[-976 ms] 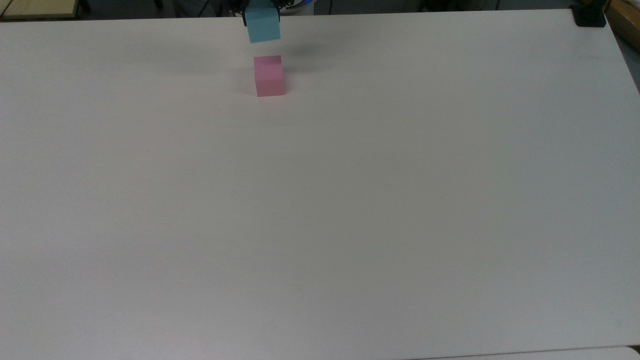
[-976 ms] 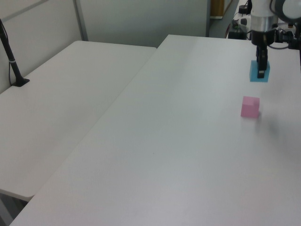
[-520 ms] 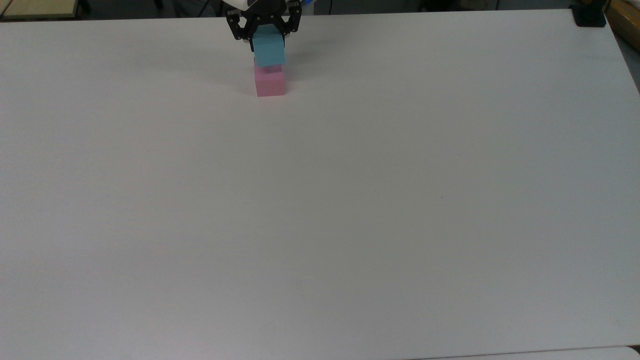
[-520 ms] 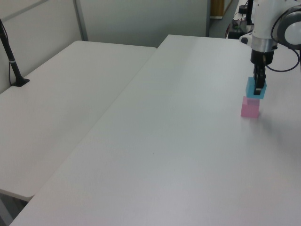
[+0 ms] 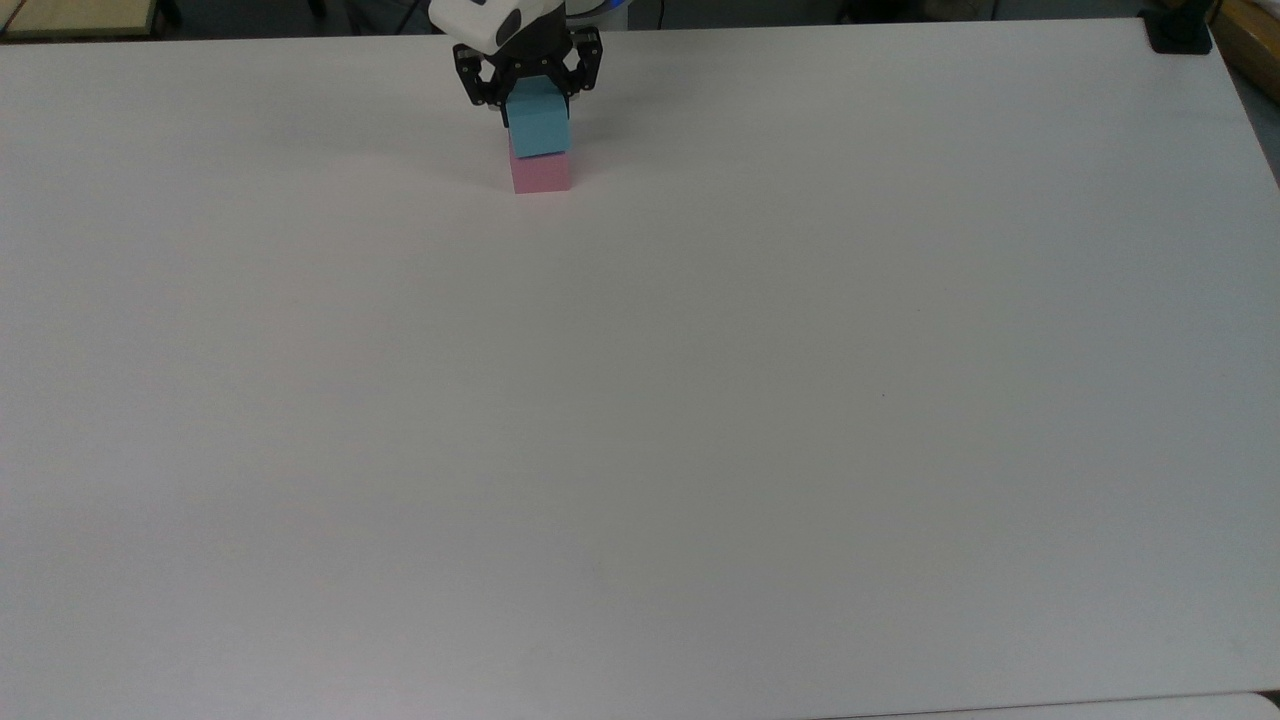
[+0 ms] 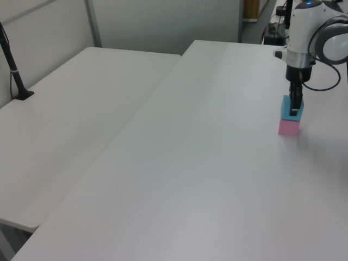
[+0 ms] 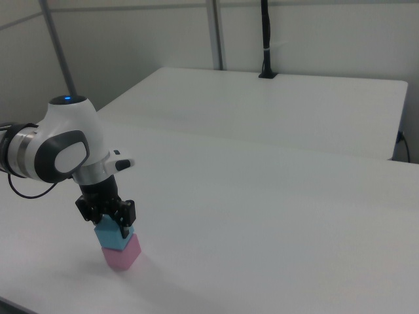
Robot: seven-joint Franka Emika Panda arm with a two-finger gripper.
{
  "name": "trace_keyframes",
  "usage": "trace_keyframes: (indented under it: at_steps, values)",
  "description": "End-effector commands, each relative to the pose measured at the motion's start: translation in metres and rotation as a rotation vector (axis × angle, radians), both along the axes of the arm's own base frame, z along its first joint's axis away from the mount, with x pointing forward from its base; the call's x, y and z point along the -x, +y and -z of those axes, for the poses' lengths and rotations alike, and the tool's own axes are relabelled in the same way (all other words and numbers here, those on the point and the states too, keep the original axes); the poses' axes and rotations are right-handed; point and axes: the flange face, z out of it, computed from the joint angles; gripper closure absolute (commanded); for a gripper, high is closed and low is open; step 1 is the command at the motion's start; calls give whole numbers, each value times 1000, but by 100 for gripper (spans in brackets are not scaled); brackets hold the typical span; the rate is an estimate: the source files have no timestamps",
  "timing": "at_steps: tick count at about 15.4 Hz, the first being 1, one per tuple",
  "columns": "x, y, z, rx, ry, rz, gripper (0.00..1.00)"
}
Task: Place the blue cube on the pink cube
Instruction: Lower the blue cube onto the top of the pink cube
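Note:
The blue cube [image 5: 539, 130] rests on top of the pink cube [image 5: 541, 173] near the far edge of the white table [image 5: 640, 400]. My gripper [image 5: 535, 100] comes down from above and is shut on the blue cube, one finger on each side. In the left view the blue cube [image 6: 286, 106] sits on the pink cube [image 6: 289, 128], with a dark finger of the gripper [image 6: 294, 109] across its face. In the right view the gripper [image 7: 111, 226] clasps the blue cube [image 7: 112, 239] over the pink cube [image 7: 124, 256]. The stack looks slightly offset.
A black mount [image 5: 1180, 35] sits at the top view's far right corner. A second white table [image 6: 65, 109] adjoins, carrying a black post [image 6: 13, 70]. The arm's cable [image 6: 326, 87] loops beside the stack.
My gripper has lowered the blue cube until it rests on the pink cube. The pink cube has stayed put.

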Motion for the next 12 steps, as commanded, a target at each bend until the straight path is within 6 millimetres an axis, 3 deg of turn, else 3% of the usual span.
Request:
trace_keyframes:
  at_steps: [1, 4, 5, 7, 10, 12]
  values:
    - [-2, -3, 2, -10, -15, 17, 64]
    - [-1, -3, 2, -10, -6, 18, 60]
    - [-1, -3, 2, -9, -4, 19, 51]
    - [-1, -4, 2, -9, -4, 21, 13]
    - [-1, -4, 2, -9, -4, 22, 0]
    - [-1, -5, 2, -9, -3, 24, 0]
